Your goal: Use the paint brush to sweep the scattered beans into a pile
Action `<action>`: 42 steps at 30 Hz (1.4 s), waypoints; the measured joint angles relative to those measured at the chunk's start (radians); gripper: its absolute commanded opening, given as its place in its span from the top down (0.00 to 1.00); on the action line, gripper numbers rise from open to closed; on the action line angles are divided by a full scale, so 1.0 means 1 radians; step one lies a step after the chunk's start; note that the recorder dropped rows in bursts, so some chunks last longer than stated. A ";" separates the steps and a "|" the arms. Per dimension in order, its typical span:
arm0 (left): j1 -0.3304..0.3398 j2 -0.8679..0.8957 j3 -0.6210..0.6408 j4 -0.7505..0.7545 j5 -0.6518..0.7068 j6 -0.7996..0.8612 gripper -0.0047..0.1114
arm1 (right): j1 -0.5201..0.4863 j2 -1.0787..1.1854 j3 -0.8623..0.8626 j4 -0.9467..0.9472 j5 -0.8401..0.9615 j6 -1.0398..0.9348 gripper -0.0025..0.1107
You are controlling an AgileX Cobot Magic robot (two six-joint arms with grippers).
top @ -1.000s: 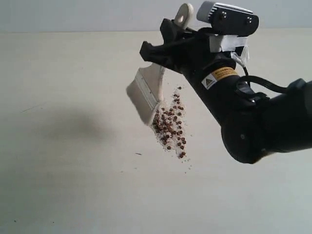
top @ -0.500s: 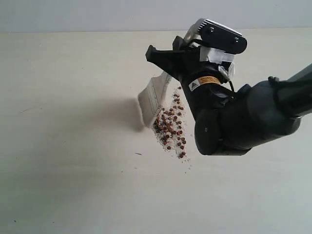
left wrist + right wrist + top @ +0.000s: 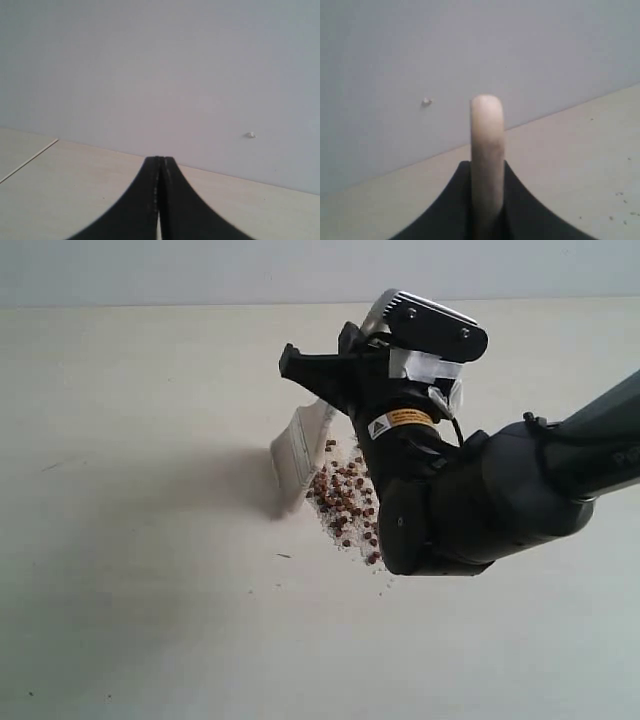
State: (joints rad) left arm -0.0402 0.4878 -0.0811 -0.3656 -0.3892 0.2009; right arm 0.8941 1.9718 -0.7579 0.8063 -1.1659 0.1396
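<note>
One pale worktop [image 3: 120,620] carries everything. From the right of the ext. view the right arm [image 3: 500,490] enters. Its right hand [image 3: 325,375] is clamped on the handle of the paint brush [image 3: 300,445], and the handle end stands up between the jaws in the right wrist view. Over on the other side the left hand [image 3: 159,200] is closed on nothing, faces bare wall, and isn't in the ext. view at all, so the right arm is the near one.

Brush is tilted, bristles [image 3: 285,485] down at the worktop; touching or just off it, can't tell from this angle. Just beside the bristles lies the pile [image 3: 345,505], on the arm's side, i.e. right of them in the ext. view. Its long axis runs diagonally, far-left to near-right, approx. parallel w/ the bristle edge. So the next stroke should go across that axis, bristles pushed toward the arm. Few beans [image 3: 374,558] trail off the near end and need pulling in.
</note>
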 measured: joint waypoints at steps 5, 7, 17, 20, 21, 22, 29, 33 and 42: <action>0.000 0.000 0.000 0.000 0.000 0.000 0.96 | 0.000 0.017 -0.002 0.024 0.011 -0.043 0.98; 0.000 0.000 0.000 0.000 0.000 0.000 0.96 | 0.000 0.017 -0.002 0.041 0.011 -0.078 0.98; 0.000 0.000 0.000 0.000 0.000 0.000 0.96 | 0.000 0.017 -0.005 0.141 -0.006 -0.220 0.98; 0.000 0.000 0.000 0.000 0.000 0.000 0.96 | 0.000 0.017 -0.005 0.148 -0.015 -0.238 0.98; 0.000 0.000 0.000 0.000 0.000 0.000 0.96 | 0.000 0.017 -0.005 0.149 -0.015 -0.241 0.98; 0.000 0.000 0.000 0.000 0.000 0.000 0.96 | 0.000 0.017 -0.005 0.150 -0.017 -0.242 0.98; 0.000 0.000 0.000 0.000 0.000 0.000 0.96 | 0.000 0.017 -0.005 0.169 -0.031 -0.281 0.98; 0.000 0.000 0.000 0.000 0.000 0.000 0.96 | 0.000 0.017 -0.005 0.175 -0.034 -0.285 0.98; 0.000 0.000 0.000 0.000 0.000 0.000 0.96 | 0.000 -0.040 -0.005 0.060 -0.030 -0.236 0.98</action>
State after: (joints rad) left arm -0.0402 0.4878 -0.0811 -0.3656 -0.3892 0.2009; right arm 0.8941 1.9322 -0.7633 0.8667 -1.1954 -0.0966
